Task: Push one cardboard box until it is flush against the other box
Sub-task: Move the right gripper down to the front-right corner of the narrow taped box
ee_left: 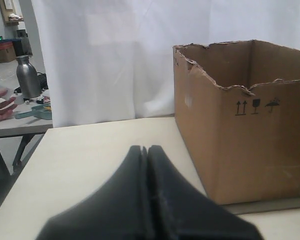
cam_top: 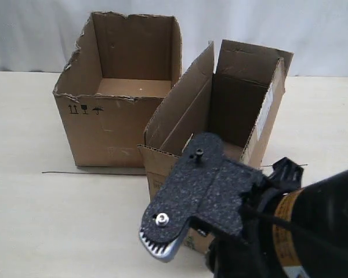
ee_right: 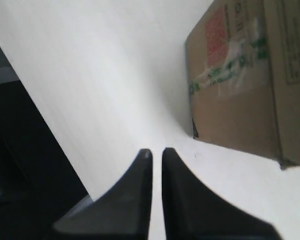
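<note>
Boxes not yet flush in the exterior view: the cardboard box (cam_top: 235, 110) sits right of the other box (cam_top: 110, 133), skewed, long axis running near-left to far-right. Left wrist view: left gripper (ee_left: 146, 150) pressed together, idle. Right wrist view: right gripper (ee_right: 157, 155) almost closed, empty, near the labelled end; I judge a leftward shove comes next

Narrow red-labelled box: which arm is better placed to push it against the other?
Probably right: the right gripper faces the labelled side of the narrow box; the left gripper faces the wide box.
</note>
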Tool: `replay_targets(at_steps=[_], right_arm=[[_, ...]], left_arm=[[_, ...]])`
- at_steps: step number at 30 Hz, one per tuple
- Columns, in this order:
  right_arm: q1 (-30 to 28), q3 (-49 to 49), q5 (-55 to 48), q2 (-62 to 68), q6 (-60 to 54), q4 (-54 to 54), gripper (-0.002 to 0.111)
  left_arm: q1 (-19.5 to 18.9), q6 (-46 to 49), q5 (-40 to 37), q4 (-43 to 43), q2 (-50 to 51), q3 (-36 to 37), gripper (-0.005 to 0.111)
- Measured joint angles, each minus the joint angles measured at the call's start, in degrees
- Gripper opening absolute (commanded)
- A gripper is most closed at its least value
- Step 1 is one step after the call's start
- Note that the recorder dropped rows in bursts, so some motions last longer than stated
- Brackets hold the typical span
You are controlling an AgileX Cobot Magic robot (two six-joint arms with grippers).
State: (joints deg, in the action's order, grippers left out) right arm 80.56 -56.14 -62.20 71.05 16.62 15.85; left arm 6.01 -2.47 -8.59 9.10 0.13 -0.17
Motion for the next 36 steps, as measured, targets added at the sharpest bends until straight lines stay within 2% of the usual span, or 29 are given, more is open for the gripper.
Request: replay_targets(at_steps=[8,15,29,36], right_arm=[[0.0,3.2,8.1,7.0,0.3,3.7,0.005],[0.1,3.9,9.7,9.8,3.3,11.6,0.005],[0.1,4.4,0.1,10.4,11.7,22.8,0.005],[0.1,4.4,-4.1,8.2,12.1,21.7,0.005]], left_arm=[[0.0,0.0,0.0,0.0,0.0,0.0,0.0],[0.0,0.0,0.0,0.0,0.0,0.0,0.0],[0.0,0.0,0.0,0.0,0.0,0.0,0.0],[0.0,0.0,0.0,0.0,0.0,0.0,0.0]])
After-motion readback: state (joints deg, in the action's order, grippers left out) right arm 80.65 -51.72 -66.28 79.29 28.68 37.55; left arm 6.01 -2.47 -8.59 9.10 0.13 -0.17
